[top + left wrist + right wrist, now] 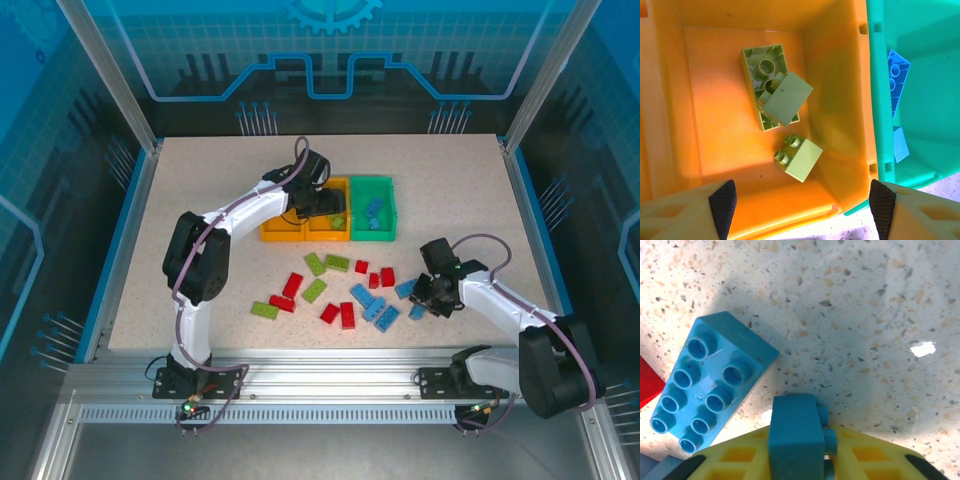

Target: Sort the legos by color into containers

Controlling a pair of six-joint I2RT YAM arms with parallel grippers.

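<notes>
Looking down from above, the left arm is reaching across the table to three bins in a row at the back. These are a left orange bin, a middle orange bin and a green bin. The left gripper is hanging over the middle one and covering much of it. The right gripper is sitting low among the loose legos. I am counting four lime green, about seven red and perhaps five light blue, though the right arm is hiding some.

On the left wrist camera, the fingers are standing wide apart with nothing between them. Three lime green pieces are lying in the orange bin below: an upturned brick, a smooth sloped piece resting on it, and a small studded brick lying apart. Two light blue pieces are showing in the green bin alongside, both partly cut off by its wall.

On the right wrist camera, the jaws are clamping a held blue brick. An eight-stud blue brick is lying flat nearby. A red sliver is poking in at the left edge.
</notes>
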